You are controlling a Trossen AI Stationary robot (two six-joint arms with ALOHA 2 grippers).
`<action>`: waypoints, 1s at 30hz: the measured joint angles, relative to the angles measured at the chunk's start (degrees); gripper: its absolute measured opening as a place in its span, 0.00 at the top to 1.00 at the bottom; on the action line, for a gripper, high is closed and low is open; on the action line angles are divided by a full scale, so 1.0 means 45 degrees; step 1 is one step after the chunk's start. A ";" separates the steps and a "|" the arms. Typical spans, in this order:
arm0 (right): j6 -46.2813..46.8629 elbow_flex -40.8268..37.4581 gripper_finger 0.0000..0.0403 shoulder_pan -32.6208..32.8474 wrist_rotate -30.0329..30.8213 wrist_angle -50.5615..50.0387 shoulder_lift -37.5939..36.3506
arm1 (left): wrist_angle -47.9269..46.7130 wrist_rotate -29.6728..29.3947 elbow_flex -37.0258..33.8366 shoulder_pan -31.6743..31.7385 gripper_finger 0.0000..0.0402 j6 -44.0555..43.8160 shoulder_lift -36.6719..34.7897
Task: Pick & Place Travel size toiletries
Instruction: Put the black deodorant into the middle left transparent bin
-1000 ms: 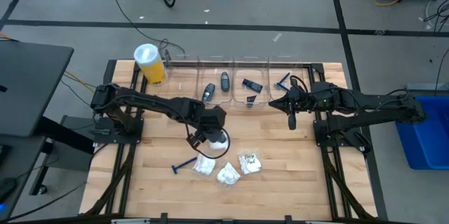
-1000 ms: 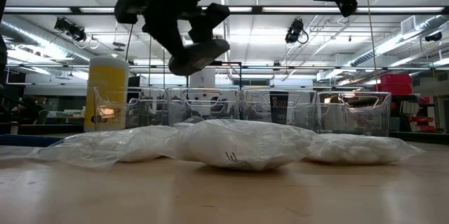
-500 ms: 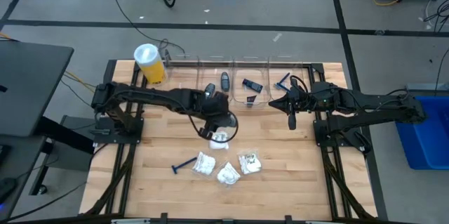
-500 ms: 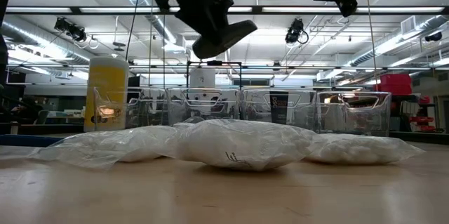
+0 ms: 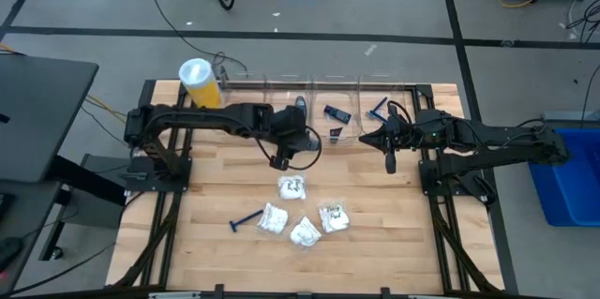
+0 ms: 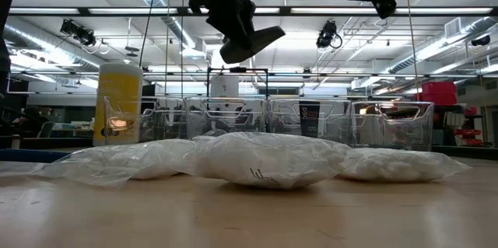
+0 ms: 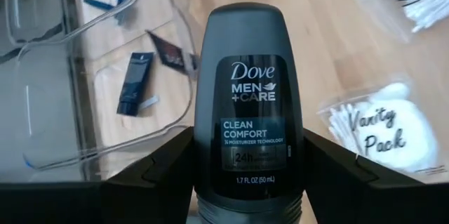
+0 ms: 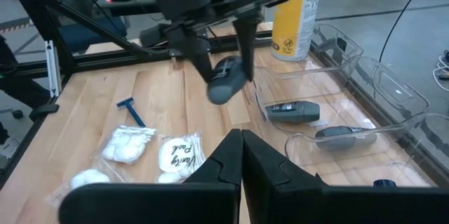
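We saw the left end effector raised over the worktop, just in front of the row of clear bins along the far edge, its fingers clamped on the sides of a dark grey roll-on deodorant. In the low view that deodorant hung tilted, well above the wood. The right end effector waited near the worktop's right edge beside the bins, its fingers clenched together on nothing.

The bins already held another dark grey deodorant, a further grey oval piece, a small dark rectangular piece and a blue razor. On the bare wood toward the near edge lay four white packets of cotton swabs and pads, close together, with a second blue razor just to their left. A yellow cylinder with a white lid stood at the far left corner.
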 joint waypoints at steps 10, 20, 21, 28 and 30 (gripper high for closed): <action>0.0000 0.0000 0.98 0.0005 -0.0005 -0.0003 0.0000 | -0.0001 -0.0070 0.0000 0.1973 0.44 0.0012 0.0000; 0.0000 0.0000 0.98 0.0001 0.0001 -0.0003 -0.0001 | 0.0005 0.0311 -0.0005 0.3818 0.44 0.0239 0.0000; 0.0000 0.0000 0.98 0.0000 0.0000 -0.0003 -0.0002 | 0.0009 0.0312 -0.0005 0.3955 0.44 0.0310 0.0000; -0.0005 0.0000 0.98 0.0000 0.0005 -0.0003 0.0000 | 0.0013 0.0641 -0.0011 0.4730 0.44 0.0492 0.0000; 0.0000 0.0000 0.98 0.0000 0.0005 -0.0003 0.0000 | 0.0013 0.0733 -0.0015 0.4846 0.44 0.0488 0.0000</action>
